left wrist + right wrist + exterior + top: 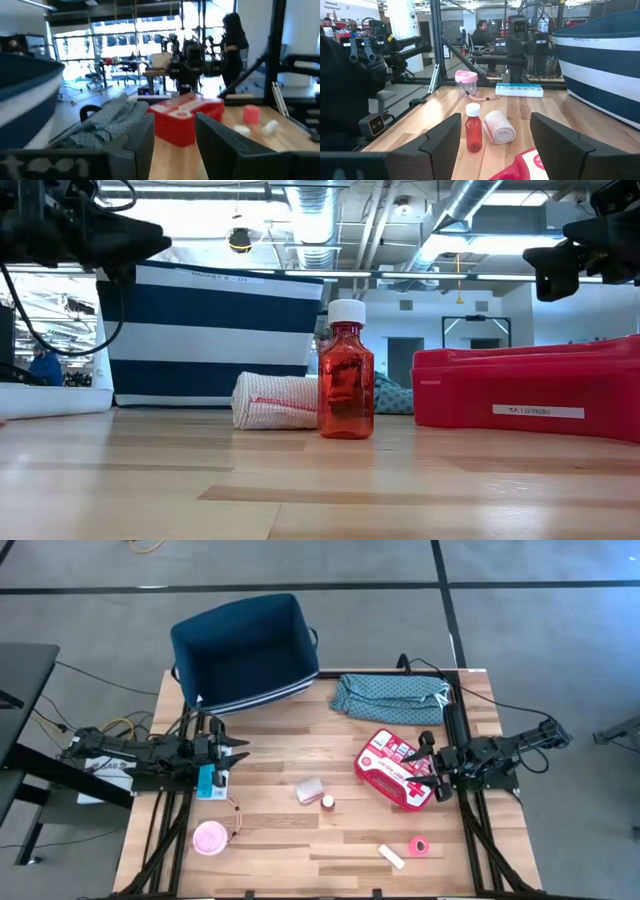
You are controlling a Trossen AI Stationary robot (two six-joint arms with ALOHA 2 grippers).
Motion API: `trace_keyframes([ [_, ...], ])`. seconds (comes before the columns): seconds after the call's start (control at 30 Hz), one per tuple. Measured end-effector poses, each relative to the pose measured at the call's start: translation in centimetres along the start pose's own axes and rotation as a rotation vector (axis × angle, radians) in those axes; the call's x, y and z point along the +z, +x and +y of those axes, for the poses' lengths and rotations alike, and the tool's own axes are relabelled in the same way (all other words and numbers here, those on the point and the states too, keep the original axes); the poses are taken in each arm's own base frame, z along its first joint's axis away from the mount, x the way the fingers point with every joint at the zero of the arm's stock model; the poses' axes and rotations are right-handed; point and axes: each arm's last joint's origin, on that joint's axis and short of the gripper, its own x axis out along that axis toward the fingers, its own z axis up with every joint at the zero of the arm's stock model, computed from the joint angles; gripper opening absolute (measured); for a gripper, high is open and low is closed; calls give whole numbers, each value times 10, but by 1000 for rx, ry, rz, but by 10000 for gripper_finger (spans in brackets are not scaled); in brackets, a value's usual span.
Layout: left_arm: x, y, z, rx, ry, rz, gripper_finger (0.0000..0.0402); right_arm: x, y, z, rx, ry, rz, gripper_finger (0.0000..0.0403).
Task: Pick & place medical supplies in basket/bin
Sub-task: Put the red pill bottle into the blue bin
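Fingers of both the left gripper and right gripper are part open, empty.

wooden table carries red pouch, pink tub, teal cloth.

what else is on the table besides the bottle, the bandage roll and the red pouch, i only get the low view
Observer: A pink tub stands on the left arm's side, at the table edge away from the bin.
Operator: anything on the other side
Observer: A pink tape roll and a white tube lie close together on the right arm's side.
Operator: is the bin empty
Observer: From above, nothing shows inside it.
Operator: where's the right arm
Observer: The right arm reaches in over the edge of the red pouch, jaws open.
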Motion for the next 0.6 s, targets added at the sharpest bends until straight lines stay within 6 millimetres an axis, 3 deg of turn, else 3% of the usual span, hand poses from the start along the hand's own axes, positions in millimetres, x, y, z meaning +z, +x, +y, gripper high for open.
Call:
trace_keyframes([
  [0.13,12,0,5,123,-26,4,130,0,0,0,0,0,0,233],
  [0.6,105,9,12,180,-18,122,130,0,0,0,0,0,0,233],
])
